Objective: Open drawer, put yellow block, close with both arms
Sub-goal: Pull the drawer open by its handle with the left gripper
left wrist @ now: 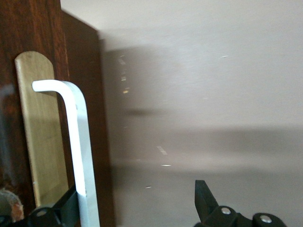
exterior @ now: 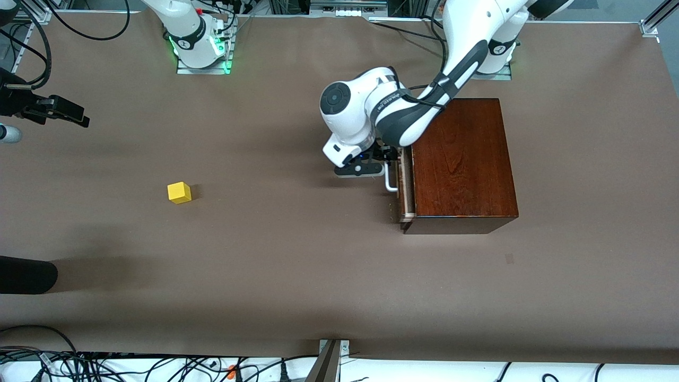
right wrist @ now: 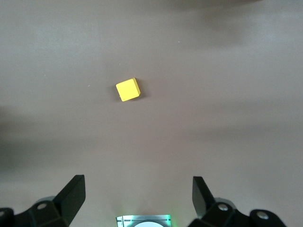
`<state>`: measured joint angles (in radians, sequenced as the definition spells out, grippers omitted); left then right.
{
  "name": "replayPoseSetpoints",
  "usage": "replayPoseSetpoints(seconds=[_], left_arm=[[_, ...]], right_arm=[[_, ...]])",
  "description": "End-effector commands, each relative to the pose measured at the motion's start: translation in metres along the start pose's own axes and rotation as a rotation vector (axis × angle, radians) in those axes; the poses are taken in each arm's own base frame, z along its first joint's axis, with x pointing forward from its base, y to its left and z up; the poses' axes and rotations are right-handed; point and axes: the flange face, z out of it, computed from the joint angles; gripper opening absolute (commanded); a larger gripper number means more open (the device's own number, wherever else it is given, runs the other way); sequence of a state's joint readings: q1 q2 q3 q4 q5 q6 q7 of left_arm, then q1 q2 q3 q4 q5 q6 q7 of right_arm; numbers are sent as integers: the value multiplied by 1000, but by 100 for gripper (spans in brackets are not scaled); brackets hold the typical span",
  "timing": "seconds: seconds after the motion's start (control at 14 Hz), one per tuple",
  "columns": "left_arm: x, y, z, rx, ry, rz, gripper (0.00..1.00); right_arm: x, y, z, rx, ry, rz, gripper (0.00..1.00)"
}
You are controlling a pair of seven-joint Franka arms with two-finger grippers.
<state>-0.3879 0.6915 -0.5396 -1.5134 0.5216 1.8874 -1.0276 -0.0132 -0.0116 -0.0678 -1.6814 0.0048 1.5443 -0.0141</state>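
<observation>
Left gripper point(left wrist: 137, 208) fingers spread wide, not clenched: one finger point(left wrist: 66, 208) sits against the white loop handle point(left wrist: 78, 151) at lower left of the left wrist view, the other point(left wrist: 203, 196) well apart at lower right. Handle between them but ungrasped. Drawer point(exterior: 406, 183), centre-right of front view, looks barely ajar from the mahogany box point(exterior: 461, 164). Judgement: centre the fingers on the handle, pinch firmly, then pull straight out without skewing the drawer. Right gripper point(right wrist: 137, 198) also spread, holding nothing, waiting at the front view's left edge. Yellow block point(exterior: 179, 192) lies centre-left on the table point(exterior: 292, 276), well apart from the box.
</observation>
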Motion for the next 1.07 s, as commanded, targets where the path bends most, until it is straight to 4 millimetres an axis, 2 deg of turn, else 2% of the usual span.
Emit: replayPoseSetpoints(seconds=[0.0,0.29,0.5,1.0], left_arm=[[-3,35,-14,-84,17,28,100],[-15,48,-14,-84,17,51,100],[-17,59,-23,-103,30,56,100],[-7,80,-31,-155,37,-1,100]], right_arm=[[-5,1,-7,20,2,12,100],[-5,1,-7,20,2,12,100],[-5,1,-7,20,2,12,100],[-5,1,-7,20,2,12,100]])
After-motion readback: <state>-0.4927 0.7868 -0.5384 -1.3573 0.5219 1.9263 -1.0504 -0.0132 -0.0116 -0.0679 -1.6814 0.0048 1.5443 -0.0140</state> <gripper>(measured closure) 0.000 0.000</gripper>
